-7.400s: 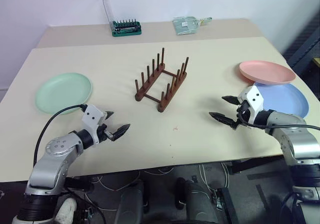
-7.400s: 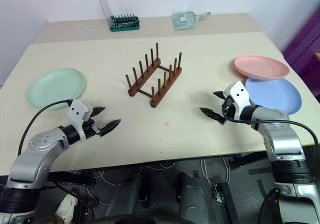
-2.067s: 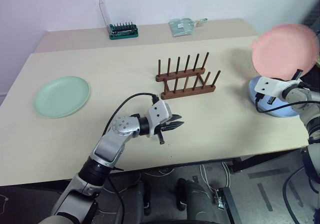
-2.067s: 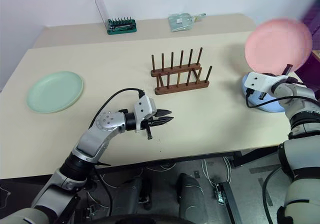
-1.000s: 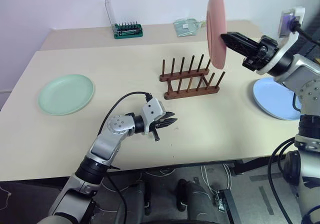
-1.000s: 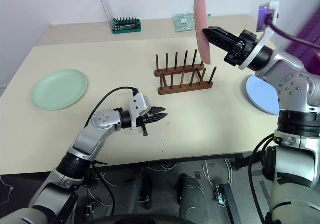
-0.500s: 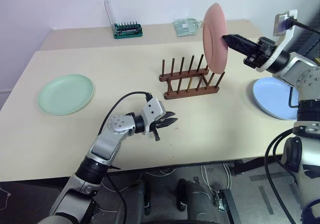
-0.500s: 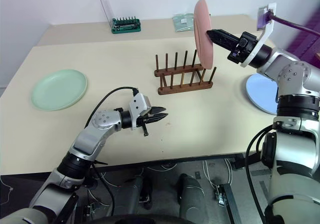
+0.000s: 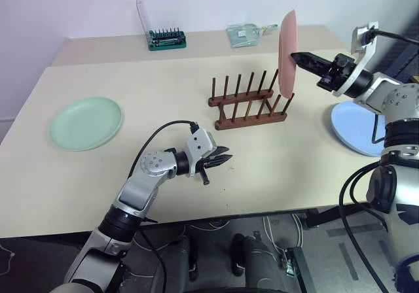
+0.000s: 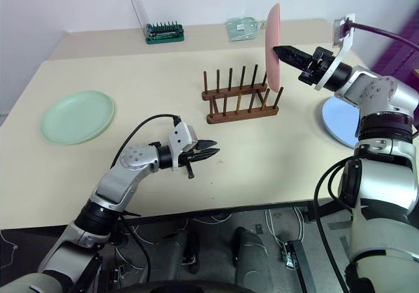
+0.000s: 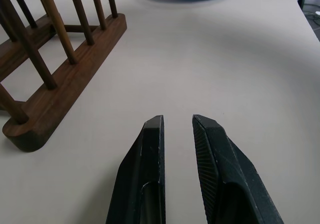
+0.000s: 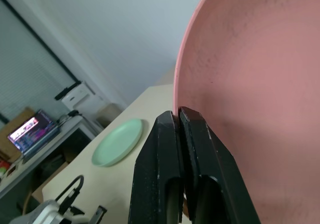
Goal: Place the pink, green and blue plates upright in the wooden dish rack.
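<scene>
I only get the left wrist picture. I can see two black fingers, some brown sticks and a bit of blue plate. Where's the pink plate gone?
Observer: The right end effector is holding the pink plate up on its edge, above the right end of the wooden dish rack.
Operator: Is it in the rack yet?
Observer: Not that I can tell. Its lower edge is down by the last pegs, and it stands almost straight up.
Operator: And the green one?
Observer: The green plate lies flat on the table, far off to the rack's left.
Operator: Anything else up there?
Observer: A green bit holder sits at the table's back edge.
</scene>
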Controlling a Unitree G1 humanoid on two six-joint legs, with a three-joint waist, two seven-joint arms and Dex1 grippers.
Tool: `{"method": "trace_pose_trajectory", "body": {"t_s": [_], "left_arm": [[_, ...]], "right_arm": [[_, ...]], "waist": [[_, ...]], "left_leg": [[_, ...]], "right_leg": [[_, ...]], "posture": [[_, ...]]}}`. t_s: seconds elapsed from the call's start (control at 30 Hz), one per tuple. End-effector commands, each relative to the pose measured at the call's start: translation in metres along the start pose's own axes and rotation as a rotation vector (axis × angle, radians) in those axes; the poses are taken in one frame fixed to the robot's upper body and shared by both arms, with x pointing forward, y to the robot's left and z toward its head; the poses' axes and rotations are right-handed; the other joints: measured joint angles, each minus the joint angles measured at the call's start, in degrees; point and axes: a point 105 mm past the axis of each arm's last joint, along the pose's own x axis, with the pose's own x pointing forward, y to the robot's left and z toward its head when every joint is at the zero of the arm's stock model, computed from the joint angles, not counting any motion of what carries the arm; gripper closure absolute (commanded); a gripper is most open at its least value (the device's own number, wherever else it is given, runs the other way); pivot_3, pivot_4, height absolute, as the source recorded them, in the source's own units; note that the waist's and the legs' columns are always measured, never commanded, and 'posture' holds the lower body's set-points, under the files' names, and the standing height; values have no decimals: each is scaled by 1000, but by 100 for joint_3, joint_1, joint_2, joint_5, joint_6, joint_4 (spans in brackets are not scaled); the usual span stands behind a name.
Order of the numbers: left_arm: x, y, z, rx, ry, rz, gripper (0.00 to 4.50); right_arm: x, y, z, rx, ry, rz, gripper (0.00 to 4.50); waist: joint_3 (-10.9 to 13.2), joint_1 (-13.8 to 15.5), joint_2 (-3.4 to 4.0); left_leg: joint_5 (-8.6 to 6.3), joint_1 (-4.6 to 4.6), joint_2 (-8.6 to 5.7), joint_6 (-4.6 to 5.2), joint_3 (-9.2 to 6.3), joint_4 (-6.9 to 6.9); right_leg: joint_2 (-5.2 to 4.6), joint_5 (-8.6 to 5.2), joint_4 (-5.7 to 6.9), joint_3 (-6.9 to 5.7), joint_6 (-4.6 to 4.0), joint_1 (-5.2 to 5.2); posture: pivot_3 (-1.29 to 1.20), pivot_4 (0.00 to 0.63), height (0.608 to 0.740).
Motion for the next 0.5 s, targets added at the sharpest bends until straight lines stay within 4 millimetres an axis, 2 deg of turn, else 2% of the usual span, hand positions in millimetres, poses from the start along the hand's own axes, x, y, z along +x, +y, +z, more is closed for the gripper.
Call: {"method": "trace_pose_trajectory", "body": {"t_s": [0.03, 0.17, 0.3, 0.5], "left_arm": [[-2, 0, 12, 28, -44, 0, 3618], [-2, -1, 12, 30, -43, -6, 3618], [-2, -1, 12, 33, -45, -7, 3618], [-1, -2, 13, 32, -45, -10, 3618]], "right_arm": [[2, 31, 18, -73, -18, 149, 4474], [0, 41, 14, -69, 10, 203, 4474], [1, 42, 10, -61, 17, 207, 4474], [3, 20, 12, -12, -37, 98, 4474]], "waist": [[0, 0, 0], [0, 1, 0], [0, 10, 0], [0, 5, 0]], "left_leg": [[0, -1, 0, 0, 0, 0], [0, -1, 0, 0, 0, 0], [-1, -2, -1, -1, -1, 0], [-1, -1, 0, -1, 0, 0]], "right_leg": [[0, 0, 1, 0, 0, -1], [0, 0, 0, -1, 0, -1], [-2, 0, -1, -1, 0, 0], [-2, 0, -2, -1, 0, 0]], "posture": [[0, 150, 730], [0, 150, 730], [0, 150, 730], [0, 150, 730]]}}
